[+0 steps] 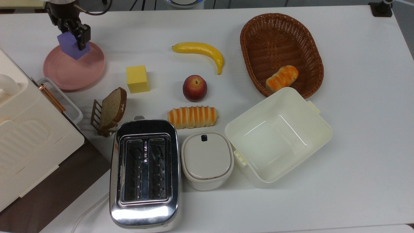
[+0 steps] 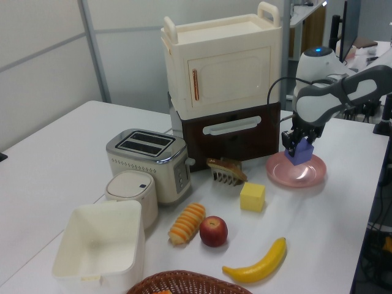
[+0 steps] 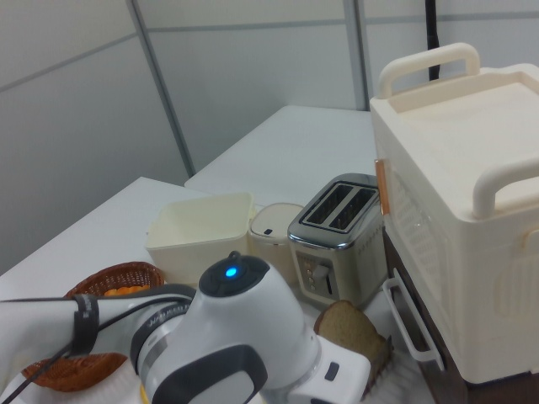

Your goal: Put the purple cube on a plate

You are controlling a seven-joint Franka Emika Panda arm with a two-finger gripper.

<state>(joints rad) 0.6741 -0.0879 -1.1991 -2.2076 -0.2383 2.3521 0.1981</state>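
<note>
While the jaws of the black gripper clamp opposite flat faces of the matte lavender-purple cube above the round dusty-pink plate, it looks light, soft, hardly slippery.

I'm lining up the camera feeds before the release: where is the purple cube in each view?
Top view: the purple cube sits in the upper left corner, gripped by the hand, over the far part of the pink plate.
Left view: the purple cube is at the right, above the pink plate.
Right view: I cannot find it.
Shared landmark: the toaster.
</note>
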